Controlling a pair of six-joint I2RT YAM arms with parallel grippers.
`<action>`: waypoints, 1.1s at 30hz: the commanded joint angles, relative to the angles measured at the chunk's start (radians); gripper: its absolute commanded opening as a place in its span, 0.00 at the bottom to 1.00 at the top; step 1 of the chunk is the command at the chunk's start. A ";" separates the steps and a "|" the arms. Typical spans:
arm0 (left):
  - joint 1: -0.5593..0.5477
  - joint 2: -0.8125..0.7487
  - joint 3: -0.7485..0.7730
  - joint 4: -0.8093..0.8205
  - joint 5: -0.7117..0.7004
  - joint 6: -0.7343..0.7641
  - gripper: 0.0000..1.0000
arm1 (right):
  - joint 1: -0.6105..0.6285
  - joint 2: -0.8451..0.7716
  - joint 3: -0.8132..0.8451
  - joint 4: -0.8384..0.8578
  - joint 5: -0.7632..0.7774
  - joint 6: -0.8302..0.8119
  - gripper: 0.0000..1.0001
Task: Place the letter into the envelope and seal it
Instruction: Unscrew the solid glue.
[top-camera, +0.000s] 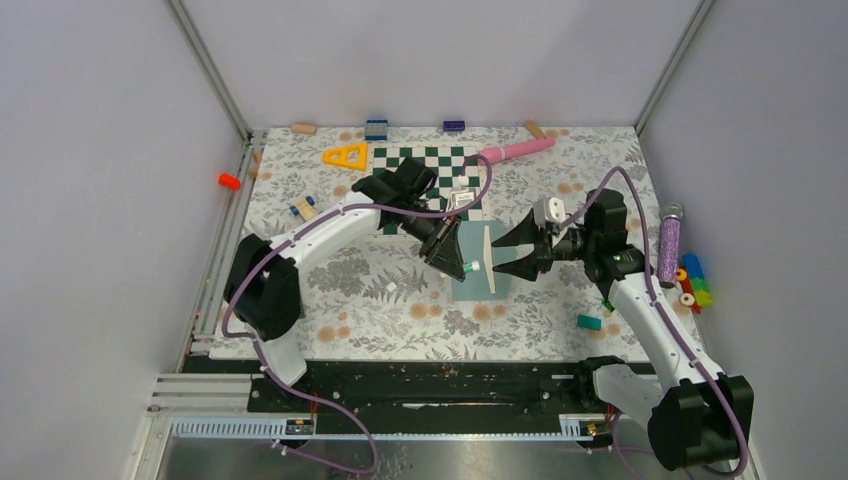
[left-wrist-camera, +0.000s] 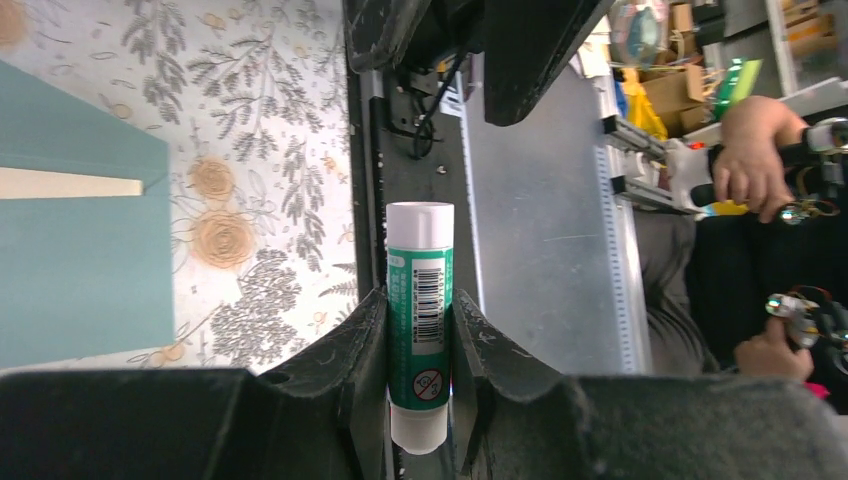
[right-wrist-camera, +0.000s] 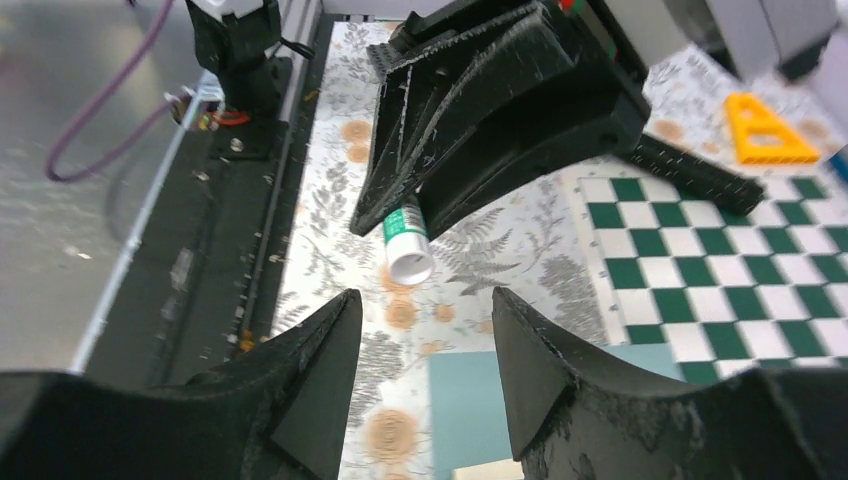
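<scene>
We see the left gripper (left-wrist-camera: 418, 300) clenched on a green-and-white glue stick (left-wrist-camera: 420, 250); its barcode (left-wrist-camera: 431, 295) shows, but the print seems too small to read. The right gripper (right-wrist-camera: 425, 300) stands released, empty.

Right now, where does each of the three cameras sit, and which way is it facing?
Top external: fixed high behind the robot, looking down at the table; the left arm and right arm show, bases nearest.
Left wrist: on the left arm, looking along the left gripper, whose fingers clamp the glue stick, toward the table's near edge.
Right wrist: on the right arm, looking past the open right gripper at the left gripper and the chessboard.
Shared: both wrist views show the glue stick and the envelope.
</scene>
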 joint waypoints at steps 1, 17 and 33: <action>0.000 0.027 0.053 0.001 0.169 -0.022 0.18 | -0.003 -0.006 -0.015 0.021 -0.075 -0.309 0.57; -0.002 0.067 0.063 0.003 0.207 -0.040 0.20 | 0.029 0.018 -0.078 0.018 -0.155 -0.468 0.53; -0.003 0.085 0.060 0.003 0.205 -0.040 0.20 | 0.101 0.011 -0.073 0.019 -0.088 -0.456 0.47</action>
